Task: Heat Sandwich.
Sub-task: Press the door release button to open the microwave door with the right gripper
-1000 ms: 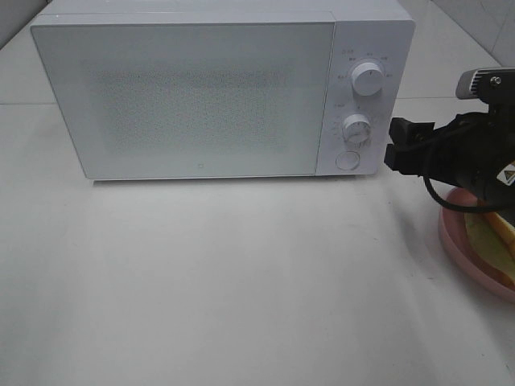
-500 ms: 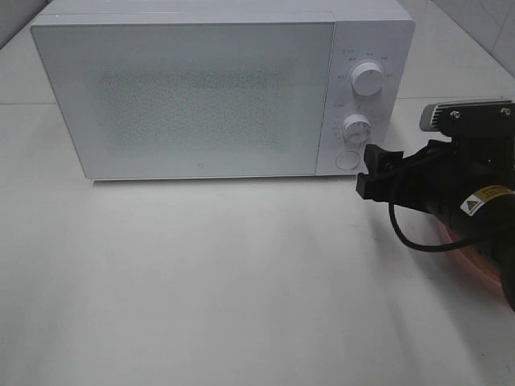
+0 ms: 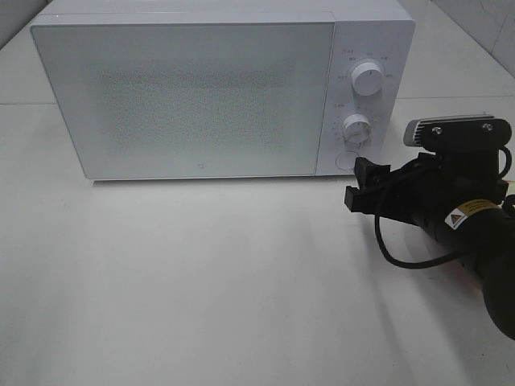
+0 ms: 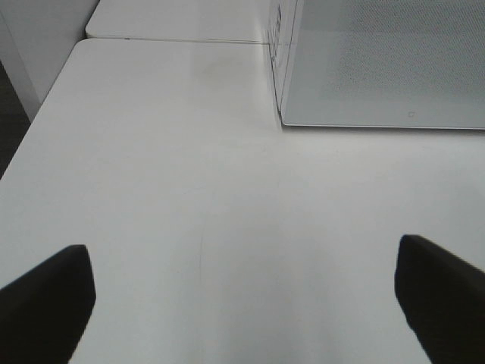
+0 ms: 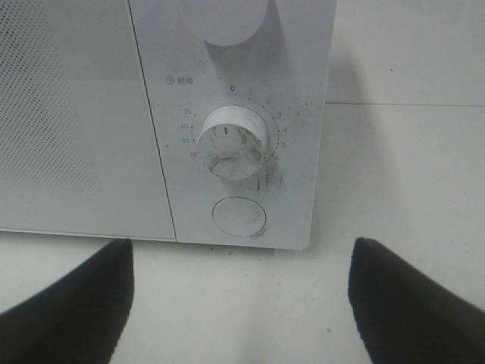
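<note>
The high camera looks down from the near side onto the microwave (image 3: 201, 88) and desk (image 3: 201, 281). The right wrist camera faces its lower dial (image 5: 233, 142) closely; the left wrist camera catches its left corner.

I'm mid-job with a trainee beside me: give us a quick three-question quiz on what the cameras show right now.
1. True or false: the door of the microwave stands open.
2. Pick one. Which control on the panel is closest to the right gripper? A: the upper dial. B: the lower dial. C: the round button.
3. One word: how do the jaws of the left gripper stand?

Key
1. False: the door is shut flush with the front.
2. C: the open jaws sit just in front of the round button at the bottom of the panel.
3. Open, over bare table.
</note>
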Motion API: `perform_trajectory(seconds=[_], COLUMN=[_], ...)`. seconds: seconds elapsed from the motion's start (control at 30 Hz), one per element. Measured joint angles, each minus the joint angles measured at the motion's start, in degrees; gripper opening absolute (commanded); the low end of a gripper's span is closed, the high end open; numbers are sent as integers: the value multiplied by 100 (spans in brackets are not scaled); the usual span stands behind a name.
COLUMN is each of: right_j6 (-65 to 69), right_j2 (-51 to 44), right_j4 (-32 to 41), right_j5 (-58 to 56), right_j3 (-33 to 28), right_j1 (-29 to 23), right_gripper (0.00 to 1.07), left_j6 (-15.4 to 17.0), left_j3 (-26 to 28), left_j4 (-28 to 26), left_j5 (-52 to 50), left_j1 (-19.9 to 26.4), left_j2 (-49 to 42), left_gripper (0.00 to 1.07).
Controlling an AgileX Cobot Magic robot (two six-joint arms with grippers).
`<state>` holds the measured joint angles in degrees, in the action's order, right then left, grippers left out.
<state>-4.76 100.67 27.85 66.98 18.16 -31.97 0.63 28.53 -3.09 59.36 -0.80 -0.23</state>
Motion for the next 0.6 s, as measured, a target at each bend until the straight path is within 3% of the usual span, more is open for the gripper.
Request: perform_trajectory(seconds=[0.4, 0.6], right_j6=[476, 2086], right_j2=[0, 0], right_j4=[11, 34], right_j5=[29, -23], right_j3=[0, 0], right_j1=[0, 0], right_gripper=[76, 75], left_j6=[0, 0], left_j3=[0, 0], left_j4=[0, 0], left_j5=[0, 0], left_j1=[0, 0], left_j2=[0, 0], left_gripper=[101, 101])
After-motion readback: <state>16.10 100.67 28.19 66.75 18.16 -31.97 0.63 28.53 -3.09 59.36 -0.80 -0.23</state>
